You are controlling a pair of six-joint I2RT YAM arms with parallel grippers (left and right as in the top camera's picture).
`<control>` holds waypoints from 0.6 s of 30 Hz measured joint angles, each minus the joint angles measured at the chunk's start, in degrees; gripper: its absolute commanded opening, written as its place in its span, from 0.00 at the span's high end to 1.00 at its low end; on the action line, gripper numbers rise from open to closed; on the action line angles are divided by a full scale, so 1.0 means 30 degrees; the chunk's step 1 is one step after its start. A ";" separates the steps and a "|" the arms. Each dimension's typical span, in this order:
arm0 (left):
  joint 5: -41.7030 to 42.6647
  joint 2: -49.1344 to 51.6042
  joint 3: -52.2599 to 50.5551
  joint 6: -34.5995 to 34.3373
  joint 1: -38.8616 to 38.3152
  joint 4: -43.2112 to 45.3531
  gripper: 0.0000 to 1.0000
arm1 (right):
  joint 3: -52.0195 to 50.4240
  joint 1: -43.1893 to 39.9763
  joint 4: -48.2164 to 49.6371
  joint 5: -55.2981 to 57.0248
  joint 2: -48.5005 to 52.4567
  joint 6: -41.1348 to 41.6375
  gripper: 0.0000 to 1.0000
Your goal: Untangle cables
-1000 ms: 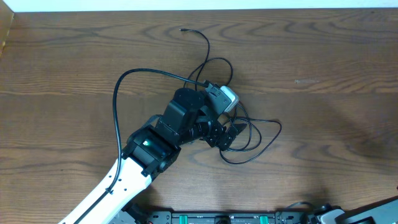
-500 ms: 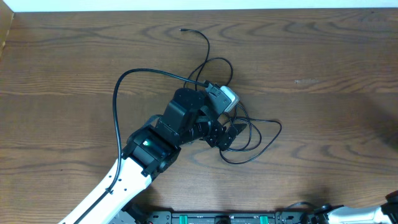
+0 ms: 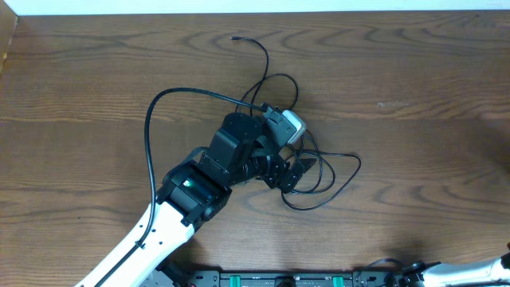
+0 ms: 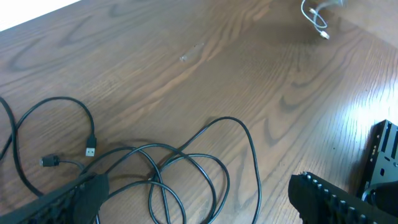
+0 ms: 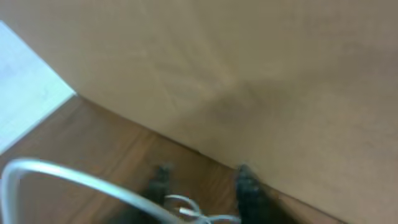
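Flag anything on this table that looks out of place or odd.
Only the black cable stands out: it lies in several loops that cross over each other, just in front of the open left gripper. The white cable shows well apart from it, at the top right of the left wrist view. Nothing looks damaged or spilled.

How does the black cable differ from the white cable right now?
The black cable is dark and lies in overlapping loops on the table by the left end effector. The white cable is pale, well apart from it, and only partly in view. Both are thin.
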 measured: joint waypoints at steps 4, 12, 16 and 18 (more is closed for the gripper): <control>0.0007 0.0000 0.0000 0.0007 0.0000 0.0000 0.03 | 0.0000 0.0000 -0.0386 -0.0036 0.0051 -0.0051 0.26; 0.0000 0.0000 0.0000 0.0007 0.0000 0.0000 0.03 | 0.0036 0.0007 -0.1632 -0.0554 0.0051 -0.0124 0.01; 0.0007 0.0000 0.0000 0.0000 0.0000 0.0000 0.03 | 0.0066 0.0022 -0.3643 -0.0546 0.0051 -0.0138 0.01; 0.0000 0.0000 0.0000 0.0007 0.0000 -0.0007 0.03 | 0.0080 0.0022 -0.4823 -0.0437 0.0051 -0.0138 0.01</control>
